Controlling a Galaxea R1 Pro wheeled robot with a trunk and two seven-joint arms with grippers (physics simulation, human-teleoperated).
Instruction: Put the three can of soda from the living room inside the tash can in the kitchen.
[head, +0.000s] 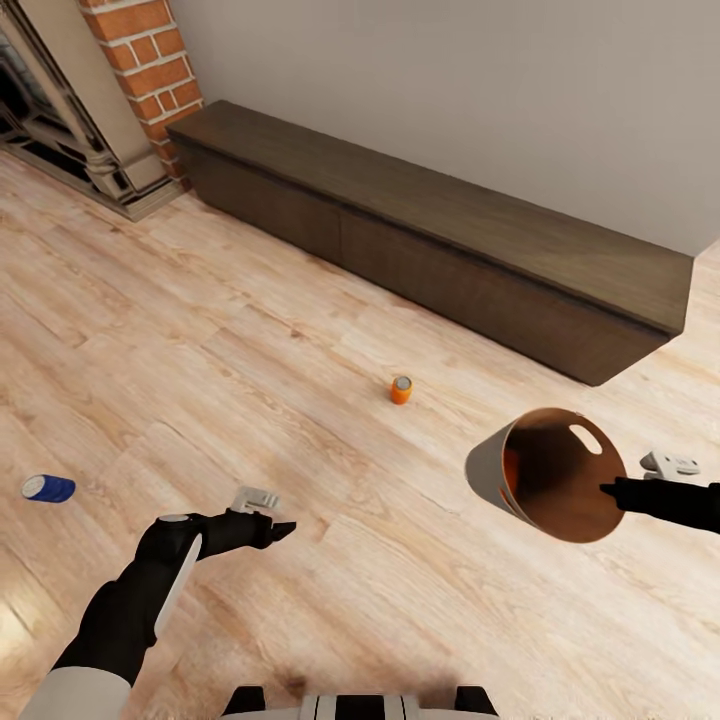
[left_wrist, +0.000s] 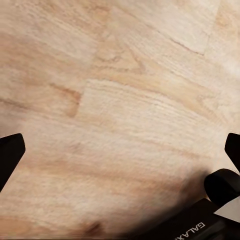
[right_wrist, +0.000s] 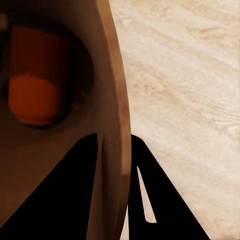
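Dark blue soda can (head: 47, 488) lies on its side at frame far left; empty left gripper (head: 283, 531), jaws apart, is nearer it. Orange soda can (head: 401, 389) stands upright at centre. Right gripper (head: 606, 490) clamps tilted grey tapered bin (head: 487, 470) by its rim, another orange can (right_wrist: 36, 75) inside

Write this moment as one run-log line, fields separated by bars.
right pincer: holds trash can rim, orange can inside | left pincer: open, empty | floor: orange can upright, blue can lying
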